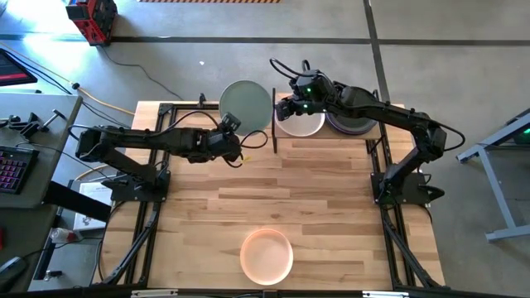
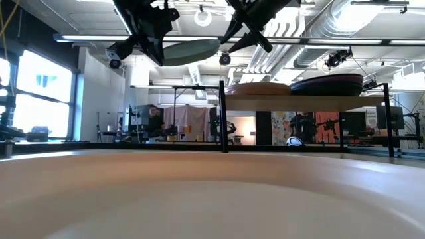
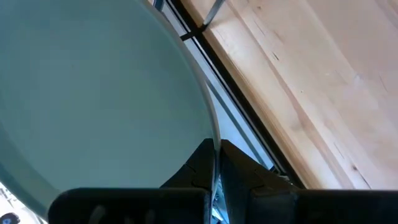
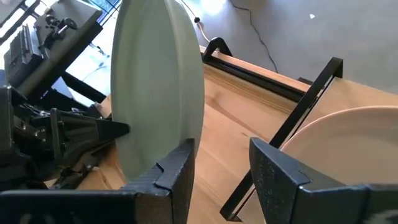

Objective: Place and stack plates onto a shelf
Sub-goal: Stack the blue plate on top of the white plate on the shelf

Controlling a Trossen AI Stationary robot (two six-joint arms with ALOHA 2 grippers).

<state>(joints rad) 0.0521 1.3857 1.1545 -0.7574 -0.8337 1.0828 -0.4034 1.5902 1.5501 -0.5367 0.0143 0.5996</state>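
Observation:
A sage green plate (image 1: 246, 103) hangs in the air over the table's far edge, just left of the shelf (image 2: 305, 98), with my left gripper (image 1: 231, 124) shut on it. My right gripper (image 1: 284, 106) stands open close by the plate's right rim, and the plate is not between its fingers (image 4: 177, 171). On the shelf rest a beige plate (image 1: 302, 126) and a dark purple plate (image 1: 349, 124). A peach-pink plate (image 1: 267, 255) lies on the table by the near edge. My left gripper pinches the green plate's rim (image 3: 215, 146) between its two fingers, one above and one below, on the plate's near-left side. The fingers come from the table's left, slanting a little downward. The plate is lifted clear and tilted. My right gripper: whether its finger touches the plate's rim (image 4: 186, 134), I cannot tell.
The shelf's black corner post (image 1: 274, 124) stands between the green plate and the beige plate. The middle of the tabletop (image 1: 273, 190) is bare wood. Left of the table stands a bench with tools and a keyboard (image 1: 10, 170).

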